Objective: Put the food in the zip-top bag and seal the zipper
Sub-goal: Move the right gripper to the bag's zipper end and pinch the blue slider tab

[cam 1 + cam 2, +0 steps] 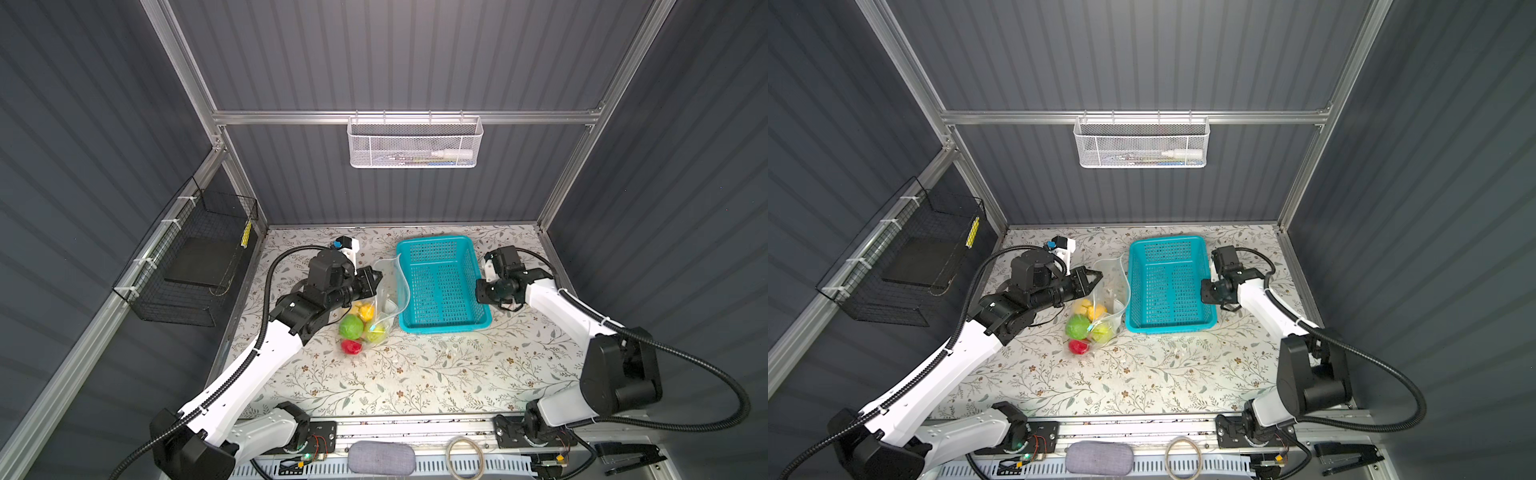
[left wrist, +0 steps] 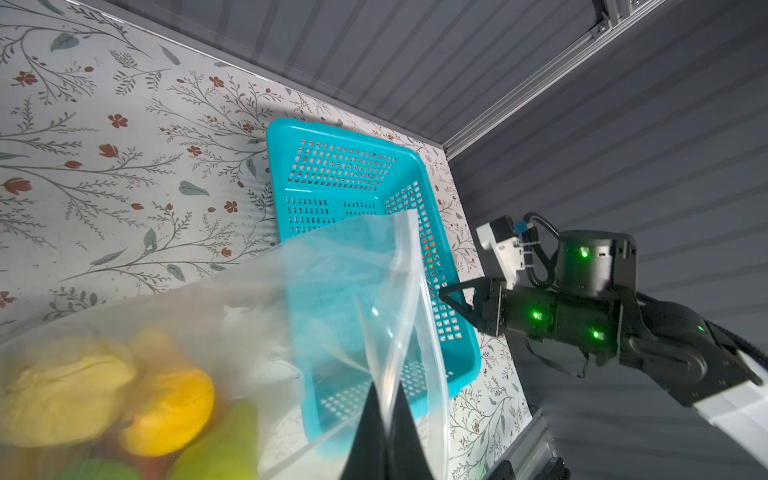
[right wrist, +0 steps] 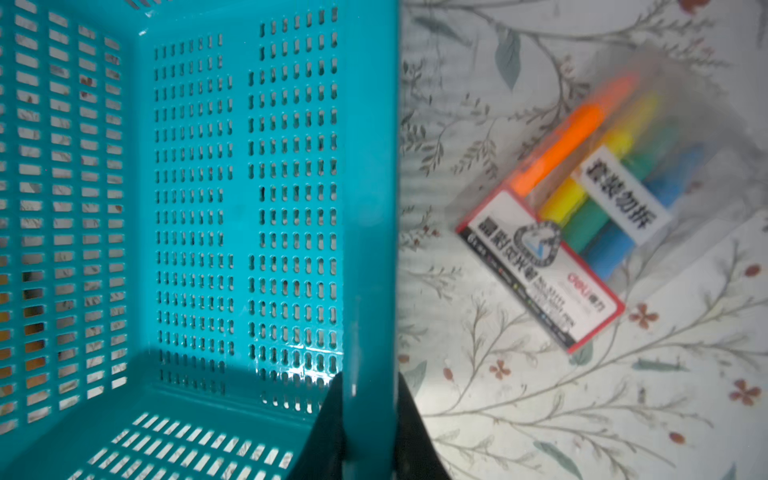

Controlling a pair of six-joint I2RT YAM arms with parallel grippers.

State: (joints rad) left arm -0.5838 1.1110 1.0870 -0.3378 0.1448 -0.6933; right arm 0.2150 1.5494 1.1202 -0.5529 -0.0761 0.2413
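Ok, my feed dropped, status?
Left gripper shut on zip-top bag edge. Right gripper clamps teal basket wall; marker pack beside it. Food bagged, zipper unsealed.

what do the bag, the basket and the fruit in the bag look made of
bag: thin clear plastic film, glossy; it creases and the basket shows through.
basket: rigid moulded teal plastic, slight sheen, rows of slots.
fruit: likely plastic or foam toys, smooth, bright even colours; which one, the pictures leave open.

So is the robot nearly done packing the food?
Nearly. The food already sits inside the zip-top bag, and none shows in the teal basket. The left fingers pinch the bag's edge; the right fingers grip the basket's rim. Left: the bag's mouth gapes open, so the zipper needs closing.
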